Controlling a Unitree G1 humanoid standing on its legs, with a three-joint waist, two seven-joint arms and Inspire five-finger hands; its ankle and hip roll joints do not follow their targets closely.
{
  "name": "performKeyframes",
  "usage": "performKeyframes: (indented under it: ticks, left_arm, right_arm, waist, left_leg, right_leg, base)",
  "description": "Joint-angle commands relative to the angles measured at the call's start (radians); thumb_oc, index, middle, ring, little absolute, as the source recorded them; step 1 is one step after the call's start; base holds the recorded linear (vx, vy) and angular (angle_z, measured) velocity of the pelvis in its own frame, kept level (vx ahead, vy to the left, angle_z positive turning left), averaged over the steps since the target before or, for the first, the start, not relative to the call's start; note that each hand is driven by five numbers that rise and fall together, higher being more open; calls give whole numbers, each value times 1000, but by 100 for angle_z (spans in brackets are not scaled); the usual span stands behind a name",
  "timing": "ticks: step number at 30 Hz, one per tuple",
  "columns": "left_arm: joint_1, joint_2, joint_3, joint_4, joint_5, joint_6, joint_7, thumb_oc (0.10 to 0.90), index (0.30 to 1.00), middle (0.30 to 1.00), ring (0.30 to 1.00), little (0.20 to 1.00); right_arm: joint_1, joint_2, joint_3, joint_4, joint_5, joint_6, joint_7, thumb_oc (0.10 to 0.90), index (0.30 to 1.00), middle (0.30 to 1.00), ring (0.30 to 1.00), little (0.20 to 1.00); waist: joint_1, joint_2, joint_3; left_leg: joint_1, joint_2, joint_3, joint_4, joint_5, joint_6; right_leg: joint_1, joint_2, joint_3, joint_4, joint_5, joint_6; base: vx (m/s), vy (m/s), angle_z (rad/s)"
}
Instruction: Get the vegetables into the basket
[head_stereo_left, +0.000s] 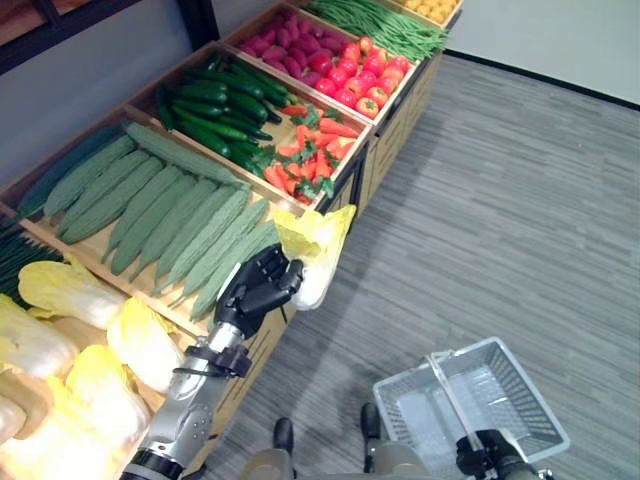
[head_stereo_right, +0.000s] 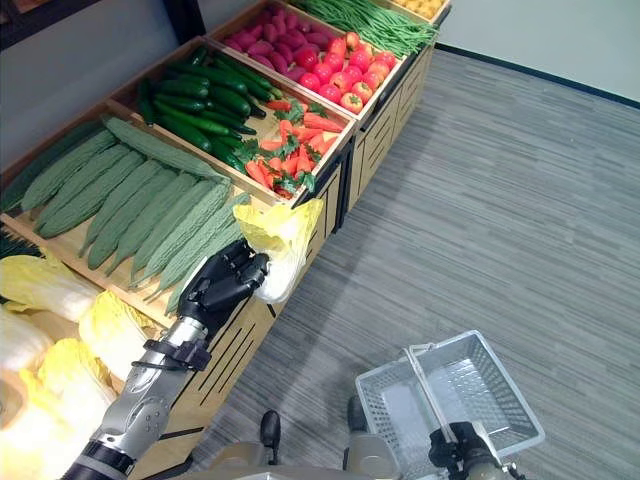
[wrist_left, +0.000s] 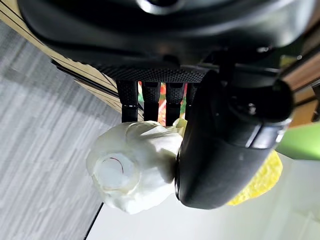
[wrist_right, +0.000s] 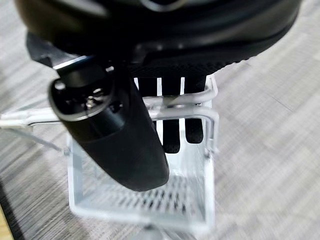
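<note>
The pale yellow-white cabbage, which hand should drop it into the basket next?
Left. The left hand already grips the pale yellow-white cabbage; the right hand holds the white plastic basket by its handle.

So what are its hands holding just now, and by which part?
The left hand grips a napa cabbage around its pale stem end, out past the display's front edge. The right hand is curled round the handle of the white basket.

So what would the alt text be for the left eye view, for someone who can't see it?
The robot's left hand grips a yellow-white napa cabbage at the edge of a wooden produce stand stocked with bitter gourds, cucumbers, carrots and tomatoes. Its right hand holds the handle of a white plastic basket over grey flooring.
</note>
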Motion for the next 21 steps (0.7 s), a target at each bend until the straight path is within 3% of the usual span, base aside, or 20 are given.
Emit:
performKeyframes:
  ticks: [1, 3, 5, 6, 8, 11, 18, 21]
  left_arm:
    - [-84, 23, 71, -158, 0, -112, -40, 400, 300, 300, 300, 300]
    - [-87, 36, 79, -144, -4, -114, -40, 400, 300, 300, 300, 300]
    - [-96, 44, 80, -138, -6, -111, -39, 400, 300, 300, 300, 300]
    - [-96, 44, 80, -137, -6, -111, -39, 400, 300, 300, 300, 300]
    - [-100, 45, 77, -137, -6, -105, -39, 400, 300, 300, 300, 300]
    - [-91, 48, 84, -144, -11, -102, -40, 400, 300, 300, 300, 300]
    - [-75, 55, 88, -155, -25, -95, -47, 400, 300, 300, 300, 300]
    - [-74, 35, 84, -147, -33, -91, -39, 400, 300, 300, 300, 300]
  right_arm:
    - [-31, -16, 23, -3, 13, -24, 3, 400, 300, 300, 300, 300]
    - [-34, -5, 24, -4, 9, -21, 3, 400, 300, 300, 300, 300]
    - [-39, -3, 22, -3, 8, -17, -1, 400, 300, 300, 300, 300]
    - [-39, -2, 22, -3, 8, -17, -1, 400, 300, 300, 300, 300]
    - [-38, 4, 19, -2, 10, -16, -6, 400, 300, 300, 300, 300]
    - [-32, 5, 17, -5, 8, -18, -7, 400, 300, 300, 300, 300]
    - [-22, 6, 22, -13, 12, -19, -15, 400, 300, 300, 300, 300]
    - [-14, -4, 26, -28, 19, -24, -18, 400, 300, 300, 300, 300]
  waist:
    - [-2, -40, -18]
    - [3, -49, -8]
    - [23, -42, 2]
    - [23, -43, 0]
    - [38, -30, -9]
    - [50, -29, -23]
    - [68, -49, -59]
    - [54, -35, -59]
  left_leg:
    - [15, 5, 58, 46, -58, -27]
    - [14, -3, 96, 58, -65, -14]
    - [6, 11, 119, 74, -69, -7]
    - [2, 11, 119, 74, -67, -7]
    - [-8, 27, 156, 66, -47, -3]
    - [-8, 36, 185, 44, -31, -3]
    - [7, 57, 254, 22, -8, -32]
    - [11, 104, 276, 17, 32, -69]
  right_leg:
    - [-14, -60, 33, 39, 18, 123]
    - [-48, -68, 34, 61, 50, 132]
    - [-47, -83, -62, 127, 15, 115]
    - [-50, -83, -61, 126, 17, 114]
    - [-23, -113, -189, 206, -19, 94]
    - [-1, -122, -235, 234, -37, 89]
    - [72, -112, -270, 77, -36, 101]
    - [95, -59, -259, 13, -57, 78]
  base:
    - [-129, 256, -58]
    - [-159, 196, -85]
    - [-129, 72, -74]
    - [-114, 64, -63]
    - [-126, 86, -34]
    - [-81, 15, -32]
    - [5, -113, -45]
    - [13, -297, -46]
